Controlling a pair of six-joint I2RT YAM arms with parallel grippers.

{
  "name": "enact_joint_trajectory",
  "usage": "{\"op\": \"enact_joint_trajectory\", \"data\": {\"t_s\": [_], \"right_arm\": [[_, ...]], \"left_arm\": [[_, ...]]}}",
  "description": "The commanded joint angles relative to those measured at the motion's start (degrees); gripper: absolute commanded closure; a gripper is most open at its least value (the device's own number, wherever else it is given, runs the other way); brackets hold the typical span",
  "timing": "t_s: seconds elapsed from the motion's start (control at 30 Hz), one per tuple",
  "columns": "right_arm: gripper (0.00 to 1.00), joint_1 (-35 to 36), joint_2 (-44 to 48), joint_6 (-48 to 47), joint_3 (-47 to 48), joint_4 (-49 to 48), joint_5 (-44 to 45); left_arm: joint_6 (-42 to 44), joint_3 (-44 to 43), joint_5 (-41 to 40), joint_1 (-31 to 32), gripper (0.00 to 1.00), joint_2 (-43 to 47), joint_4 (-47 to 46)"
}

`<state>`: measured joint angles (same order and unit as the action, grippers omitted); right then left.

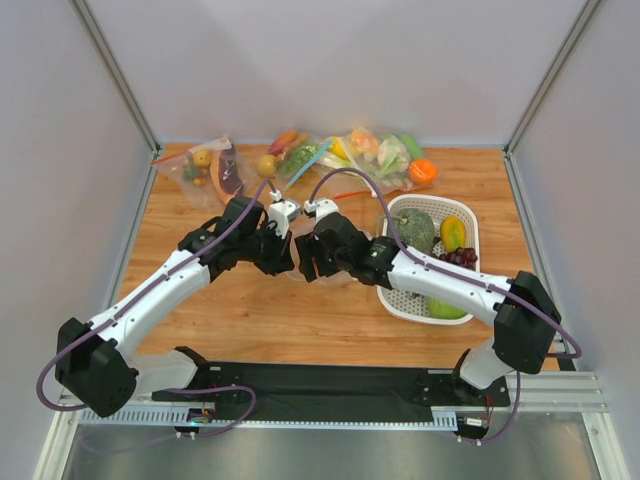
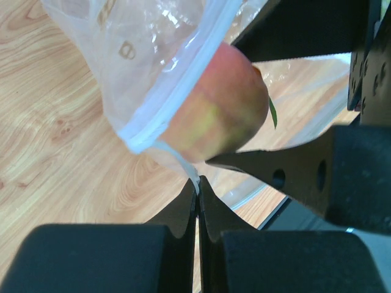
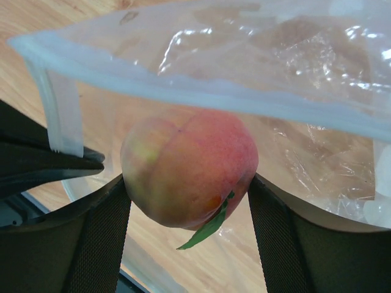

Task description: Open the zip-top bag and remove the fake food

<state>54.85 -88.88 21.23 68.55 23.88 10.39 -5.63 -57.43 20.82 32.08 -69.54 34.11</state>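
The zip-top bag [image 2: 153, 55] is clear plastic with a pale zip rim, and its mouth is open over the wooden table. My left gripper [image 2: 197, 182] is shut on the rim's corner strip. The orange-red peach [image 3: 189, 168] with a green leaf sits at the bag's mouth [image 3: 275, 55], partly past the rim. My right gripper [image 3: 188, 180] is shut on the peach, one finger on each side. In the top view both grippers [image 1: 285, 258] [image 1: 310, 262] meet at mid-table and hide the bag. A grey-green bumpy ball [image 1: 414, 230] and a yellow fruit [image 1: 453, 233] lie in the white basket [image 1: 470, 225].
The basket also holds dark grapes [image 1: 460, 257] and a pale green piece [image 1: 445, 310]. Along the back edge lie other clear bags of fake food [image 1: 210, 170] [image 1: 360, 155]. White walls enclose the table on three sides.
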Motion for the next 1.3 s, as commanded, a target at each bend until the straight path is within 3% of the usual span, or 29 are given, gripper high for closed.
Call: {"op": "enact_joint_trajectory", "data": {"t_s": [0.0, 0.13, 0.4, 0.6, 0.87, 1.27], "right_arm": [[0.53, 0.26, 2.39, -2.6, -1.31, -1.99, -5.63], [0.53, 0.26, 4.33, -4.18, -3.07, -5.07, -13.89], [0.53, 0.52, 10.65, -5.49, -6.24, -11.04, -18.3], [0.53, 2.63, 8.65, -8.75, -3.26, -10.78, -22.52], [0.54, 3.95, 8.55, -9.54, -0.97, -10.08, -21.82], [0.54, 3.95, 18.04, -7.26, -2.55, -9.46, -22.17]], "left_arm": [[1.14, -1.9, -0.25, 0.0, 1.0, 0.72, -0.09], [1.06, -1.81, -0.16, -0.08, 1.0, 0.72, -0.18], [1.06, -1.81, 0.19, -0.08, 1.0, 0.63, -0.36], [0.97, -1.63, 1.51, -0.08, 1.0, 1.07, -0.97], [1.06, -1.55, 1.33, -0.08, 1.0, 0.98, -0.97], [0.88, -1.63, 0.36, -0.08, 1.0, 0.37, -0.53]]}}
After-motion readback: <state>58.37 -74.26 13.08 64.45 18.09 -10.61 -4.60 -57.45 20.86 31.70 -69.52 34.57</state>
